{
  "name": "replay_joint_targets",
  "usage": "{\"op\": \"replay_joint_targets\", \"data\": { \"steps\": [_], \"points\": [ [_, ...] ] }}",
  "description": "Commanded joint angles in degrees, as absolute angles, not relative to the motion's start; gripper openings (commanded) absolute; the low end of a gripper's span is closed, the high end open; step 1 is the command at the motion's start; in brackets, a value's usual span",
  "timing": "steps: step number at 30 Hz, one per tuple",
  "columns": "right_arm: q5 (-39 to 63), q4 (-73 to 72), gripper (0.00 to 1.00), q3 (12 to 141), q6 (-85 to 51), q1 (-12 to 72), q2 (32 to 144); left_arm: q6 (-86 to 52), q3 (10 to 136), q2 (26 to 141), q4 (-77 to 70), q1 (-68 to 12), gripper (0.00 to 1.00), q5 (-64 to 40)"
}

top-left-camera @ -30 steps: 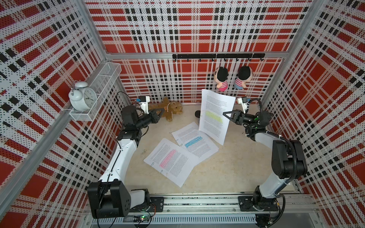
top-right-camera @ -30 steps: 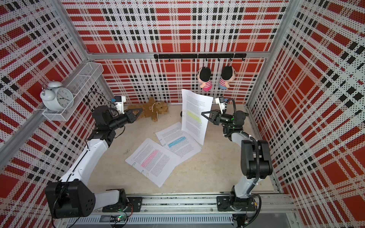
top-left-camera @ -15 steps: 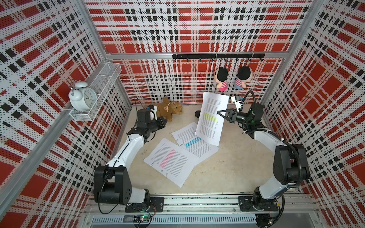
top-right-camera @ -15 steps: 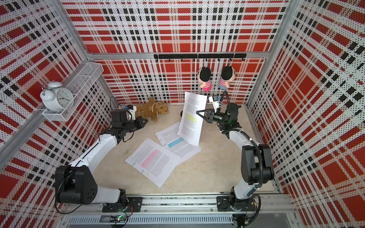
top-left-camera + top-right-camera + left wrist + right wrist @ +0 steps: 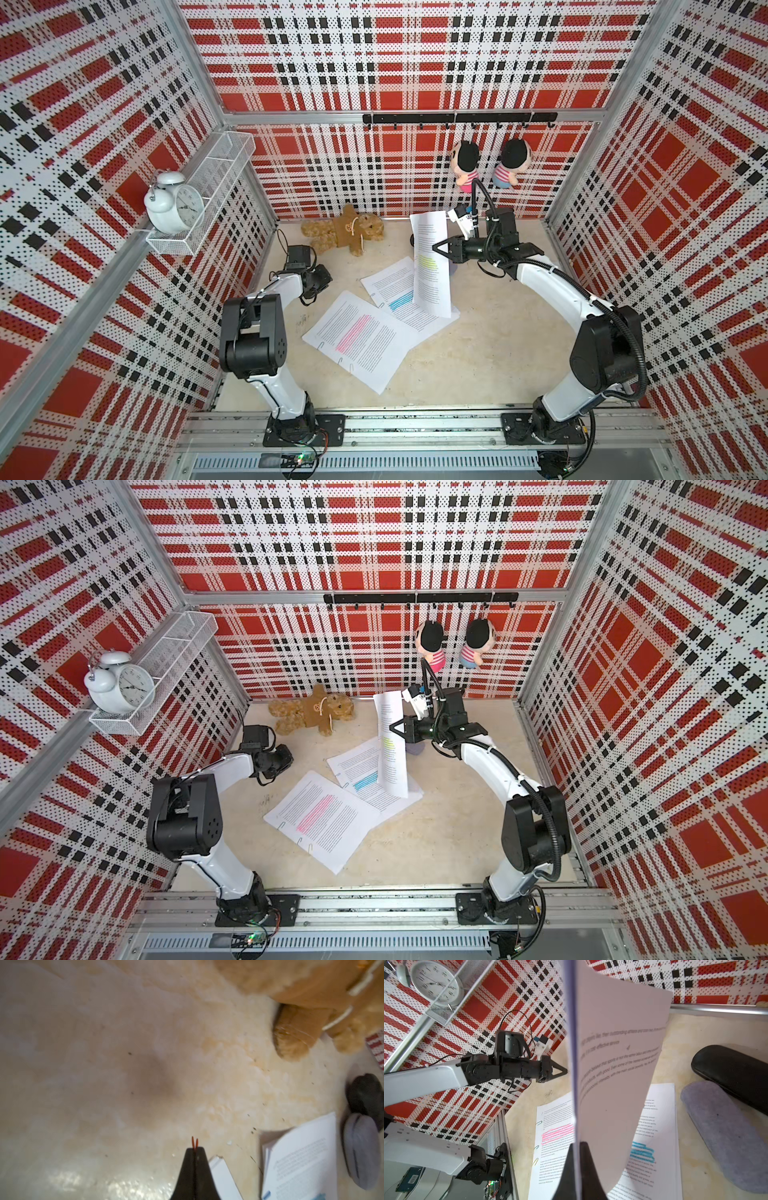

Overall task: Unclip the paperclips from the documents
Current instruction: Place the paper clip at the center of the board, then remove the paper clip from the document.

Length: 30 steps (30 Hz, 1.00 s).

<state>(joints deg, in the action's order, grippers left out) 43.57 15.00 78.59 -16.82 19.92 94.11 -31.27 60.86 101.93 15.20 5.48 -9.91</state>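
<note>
Your right gripper pinches the yellow-marked document upright, your left gripper clamps what looks like a freed red clip, and paperclips still sit on the flat pink-marked document and blue-marked document.

Teddy bear: brown plush, lying on the surface near the back wall.
Alarm clock: white, twin-bell, standing in the wire basket on the left wall.
Hook rail: black, mounted on the back wall.
Dolls: pink-striped doll and pink-striped doll with blue bottoms, hanging below the rail.
Glasses cases: black case and grey case, side by side on the surface.
</note>
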Motion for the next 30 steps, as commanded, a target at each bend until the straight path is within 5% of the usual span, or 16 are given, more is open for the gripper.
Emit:
{"op": "replay_joint_targets", "data": {
  "steps": [1,5,10,16,22,30],
  "points": [
    [39.22,20.55,0.00,81.21,-15.29,21.74,92.33,-31.11,64.84,105.33,12.76,6.37,0.07,-9.13],
    [35.68,27.73,0.00,85.84,-15.01,23.83,93.87,-31.58,67.05,107.99,12.66,7.02,0.43,-9.93],
    [32.57,28.93,0.00,87.35,-13.83,26.97,93.30,-33.13,67.35,106.00,12.74,7.21,0.68,-9.77],
    [24.60,31.91,0.00,89.46,-15.09,29.97,92.44,-36.01,65.53,98.38,10.25,5.93,0.69,-11.32],
    [28.49,43.47,0.00,101.63,-11.48,31.21,99.05,-33.62,68.58,95.01,5.53,-1.50,0.79,-16.68],
    [27.02,50.71,0.00,114.35,-11.00,32.26,103.35,-47.83,65.90,96.05,-21.93,-8.07,0.86,-35.17]
  ]
}}
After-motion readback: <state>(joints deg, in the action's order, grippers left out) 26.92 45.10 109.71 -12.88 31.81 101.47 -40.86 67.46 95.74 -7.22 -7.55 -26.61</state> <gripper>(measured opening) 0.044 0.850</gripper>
